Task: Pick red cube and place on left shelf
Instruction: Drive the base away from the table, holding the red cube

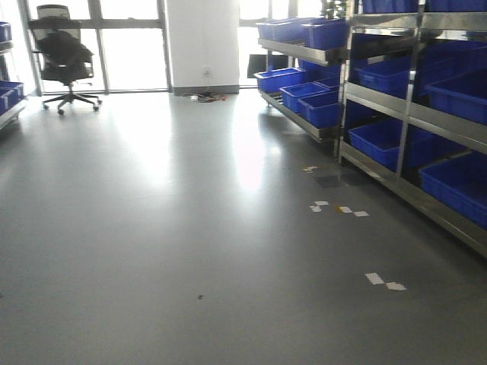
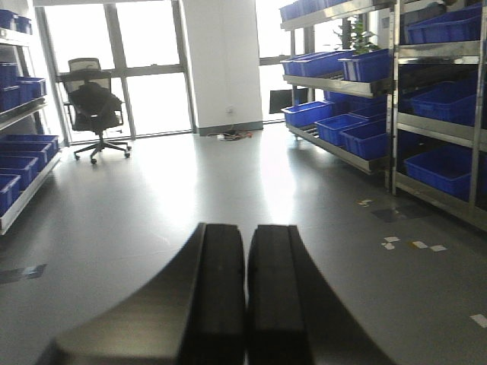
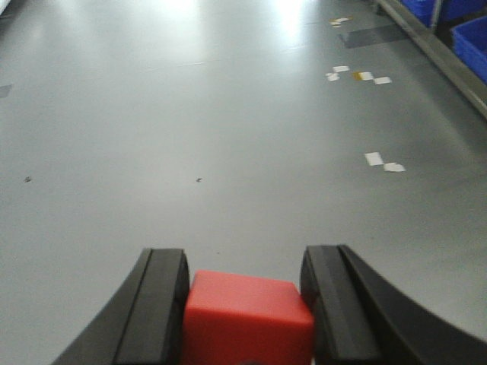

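Note:
The red cube (image 3: 247, 319) sits between the black fingers of my right gripper (image 3: 243, 262), which is shut on it, held over the grey floor. The two fingers of my left gripper (image 2: 246, 232) are pressed together, shut on nothing, and point down the room. The left shelf (image 2: 21, 156), a steel rack with blue crates, stands along the left wall some way ahead. The front view shows only its edge (image 1: 9, 95). Neither gripper appears in the front view.
Steel racks with blue crates (image 1: 426, 114) line the right side (image 2: 426, 144). A black office chair (image 1: 67, 57) stands by the far windows beside a white pillar (image 1: 202, 42). White tape scraps (image 1: 384, 281) dot the grey floor.

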